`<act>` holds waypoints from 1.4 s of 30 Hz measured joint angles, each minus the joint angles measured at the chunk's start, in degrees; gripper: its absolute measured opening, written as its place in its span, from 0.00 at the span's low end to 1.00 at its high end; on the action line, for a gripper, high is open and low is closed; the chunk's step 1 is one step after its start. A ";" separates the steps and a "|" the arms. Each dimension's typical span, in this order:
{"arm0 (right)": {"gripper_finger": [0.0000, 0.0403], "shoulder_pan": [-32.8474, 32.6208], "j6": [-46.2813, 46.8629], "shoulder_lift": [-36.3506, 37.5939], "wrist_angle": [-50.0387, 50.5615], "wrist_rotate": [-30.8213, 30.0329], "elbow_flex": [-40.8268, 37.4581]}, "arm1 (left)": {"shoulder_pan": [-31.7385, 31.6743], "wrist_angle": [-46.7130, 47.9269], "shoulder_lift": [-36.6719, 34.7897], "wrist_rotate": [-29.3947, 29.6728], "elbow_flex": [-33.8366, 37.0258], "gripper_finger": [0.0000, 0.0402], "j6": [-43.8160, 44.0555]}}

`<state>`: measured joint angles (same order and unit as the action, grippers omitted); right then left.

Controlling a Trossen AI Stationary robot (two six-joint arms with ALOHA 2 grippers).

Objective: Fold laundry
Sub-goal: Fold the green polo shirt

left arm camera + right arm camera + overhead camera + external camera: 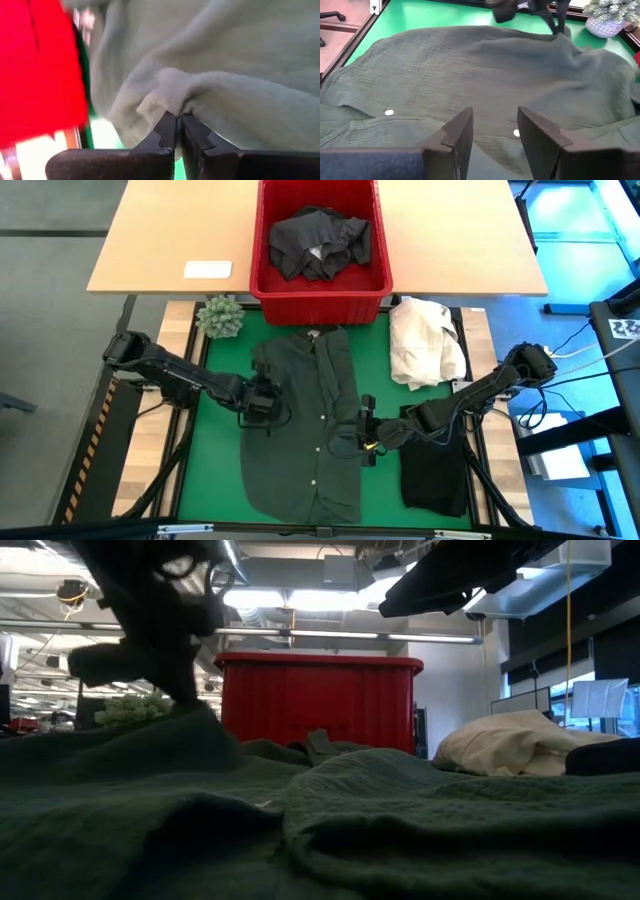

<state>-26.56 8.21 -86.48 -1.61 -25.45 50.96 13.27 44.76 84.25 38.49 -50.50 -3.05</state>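
Dark green shirt point(305, 425) spread flat on the green mat point(385, 355) of the counter, just in front of the red basket point(320, 285). Left gripper point(262, 406) pinched tight on a fold at the shirt's left edge; right gripper point(366, 436) high over the right edge, fingers apart, nothing held. Best now: lower and close the right on cloth only, then lift both evenly, keep tension gentle, avoid dragging the black garment point(435, 470) alongside.
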 joint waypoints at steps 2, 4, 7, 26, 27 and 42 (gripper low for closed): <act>0.39 0.39 -0.02 0.00 0.01 0.03 0.00 | 0.79 -3.67 -0.01 -0.62 -0.28 0.01 -6.18; 0.39 0.52 0.26 0.00 0.11 0.04 0.00 | 0.87 -6.79 -0.04 -1.42 -0.31 0.01 -11.40; 0.39 1.21 0.48 0.00 0.19 0.32 0.00 | 0.18 -11.01 0.23 -2.83 -0.31 0.01 -15.69; 0.39 6.50 2.40 0.00 0.55 3.13 0.00 | -1.92 -22.67 5.87 -10.79 -0.31 0.19 -18.07; 0.39 6.49 2.18 0.00 0.55 3.15 0.00 | -1.89 -22.27 5.02 -10.77 -0.31 0.21 -18.03; 0.39 6.46 1.77 0.00 1.36 3.65 0.00 | -4.84 -0.63 -2.81 -12.21 -0.37 0.40 -6.48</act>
<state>-20.10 9.98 -86.48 -0.25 -21.80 50.96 8.44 44.13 81.44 26.29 -50.87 -9.52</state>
